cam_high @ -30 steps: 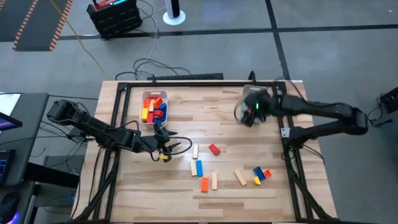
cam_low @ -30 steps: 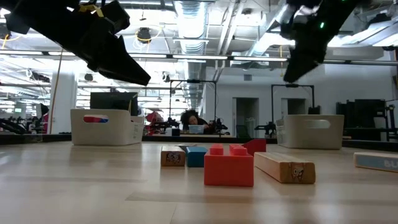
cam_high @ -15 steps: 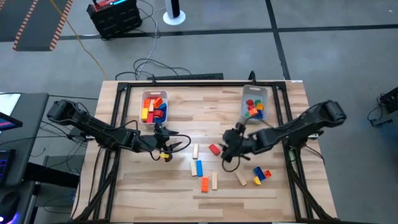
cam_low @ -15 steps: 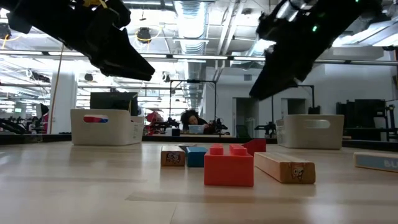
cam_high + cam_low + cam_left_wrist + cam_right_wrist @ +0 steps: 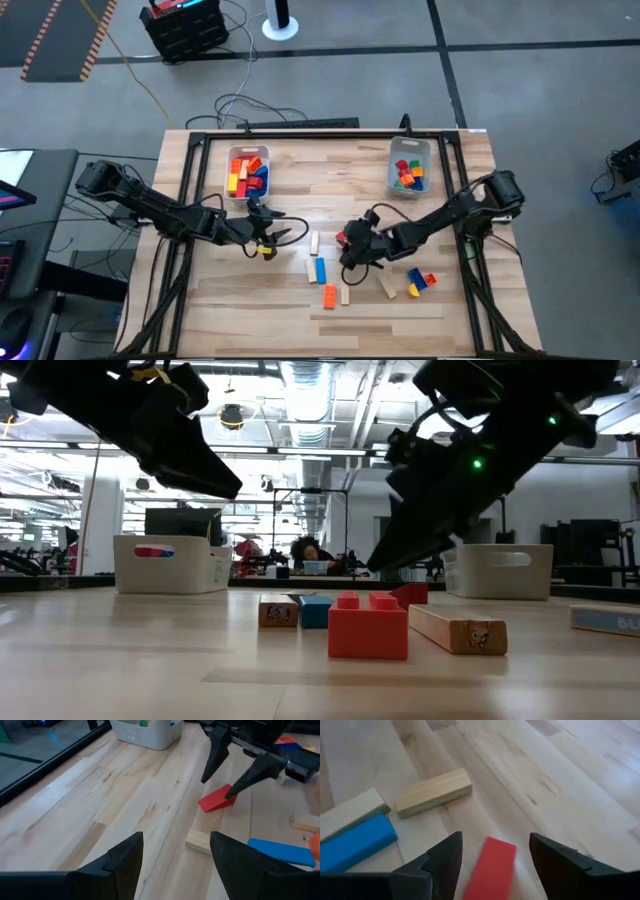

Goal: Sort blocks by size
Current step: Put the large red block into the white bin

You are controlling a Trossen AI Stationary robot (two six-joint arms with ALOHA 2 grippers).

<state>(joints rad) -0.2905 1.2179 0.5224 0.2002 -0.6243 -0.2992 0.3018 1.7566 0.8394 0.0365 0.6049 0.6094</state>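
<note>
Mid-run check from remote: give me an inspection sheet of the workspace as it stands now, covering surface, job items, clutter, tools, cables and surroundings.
Surface: wooden table, black frame.
Job's things: loose blocks mid-table; red block under the right tool; sorted blocks fill the left bin and right bin.
Clutter: nothing seen.
Tools: left tool open, hovering left of centre; right tool open, straddling the red block.
Cables: bundle on the floor behind the table.
Surroundings: black crate; a person far behind.

blocks (image 5: 329, 268): loose mid-table | others binned, perhaps sorted | red block (image 5: 492, 870) flat
</note>
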